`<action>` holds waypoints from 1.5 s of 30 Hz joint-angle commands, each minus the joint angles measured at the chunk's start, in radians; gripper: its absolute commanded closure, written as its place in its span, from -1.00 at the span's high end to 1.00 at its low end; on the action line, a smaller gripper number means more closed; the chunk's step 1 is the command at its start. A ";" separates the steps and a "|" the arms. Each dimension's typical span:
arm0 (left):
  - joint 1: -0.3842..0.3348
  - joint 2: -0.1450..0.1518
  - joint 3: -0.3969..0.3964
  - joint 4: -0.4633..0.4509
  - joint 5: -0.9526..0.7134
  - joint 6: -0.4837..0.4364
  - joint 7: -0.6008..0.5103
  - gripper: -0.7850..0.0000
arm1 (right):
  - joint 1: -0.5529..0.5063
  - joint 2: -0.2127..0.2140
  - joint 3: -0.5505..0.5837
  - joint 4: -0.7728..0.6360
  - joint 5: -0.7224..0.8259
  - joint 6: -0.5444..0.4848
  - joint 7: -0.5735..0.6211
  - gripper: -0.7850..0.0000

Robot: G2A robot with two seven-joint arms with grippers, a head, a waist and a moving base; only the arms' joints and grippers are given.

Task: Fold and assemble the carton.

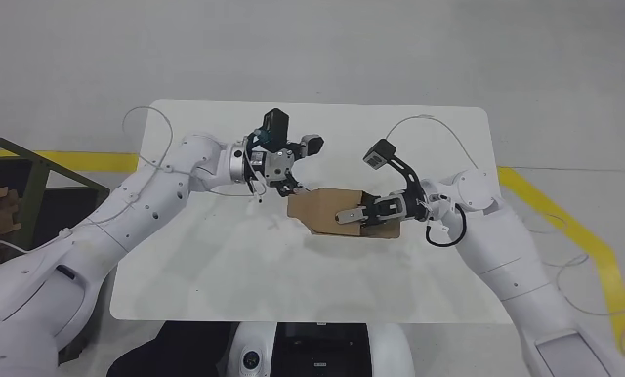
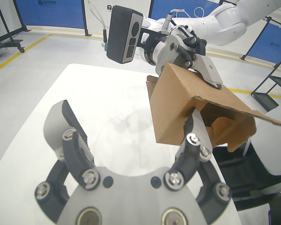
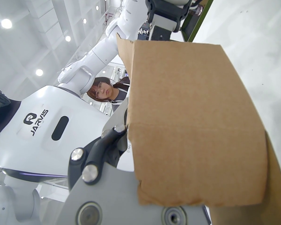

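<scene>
Your brown corrugated carton (image 1: 327,206) is over the middle of the white table (image 1: 195,270). Its long axis runs arm to arm, and the open end with the loose flaps faces the left gripper (image 2: 127,111). That one's spread wide, with one black-padded finger (image 2: 189,122) tucked against the ragged edge of the opening. The right gripper (image 1: 347,217) is pinching the flat top panel at the far end.

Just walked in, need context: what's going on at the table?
The robot is partway through assembling a brown carton at the white table. Its right hand grips the carton by one panel, holding it half opened. The left hand is open, one finger tucked at the carton's open end; flaps are not yet closed.
</scene>
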 commanded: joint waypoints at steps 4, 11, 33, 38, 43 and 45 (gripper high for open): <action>0.002 -0.003 -0.003 -0.004 0.002 0.000 -0.006 1.00 | 0.002 -0.001 -0.002 0.005 0.002 0.000 -0.001 -1.00; 0.003 -0.006 -0.007 0.000 0.004 0.000 -0.008 1.00 | 0.005 -0.003 -0.003 0.012 0.003 0.000 0.001 -1.00; 0.093 0.041 -0.105 -0.043 0.077 0.000 0.091 1.00 | -0.016 0.009 0.079 0.055 0.041 -0.021 -0.051 -1.00; 0.096 0.045 -0.099 -0.065 0.082 0.000 0.070 1.00 | -0.020 0.010 0.081 0.042 0.029 -0.016 -0.069 -1.00; 0.083 0.036 -0.094 -0.050 0.055 0.000 0.042 1.00 | -0.022 0.007 0.065 0.018 0.014 -0.008 -0.067 -1.00; 0.078 0.031 -0.093 -0.044 0.040 0.000 0.029 1.00 | -0.023 0.006 0.061 0.013 0.011 -0.006 -0.066 -1.00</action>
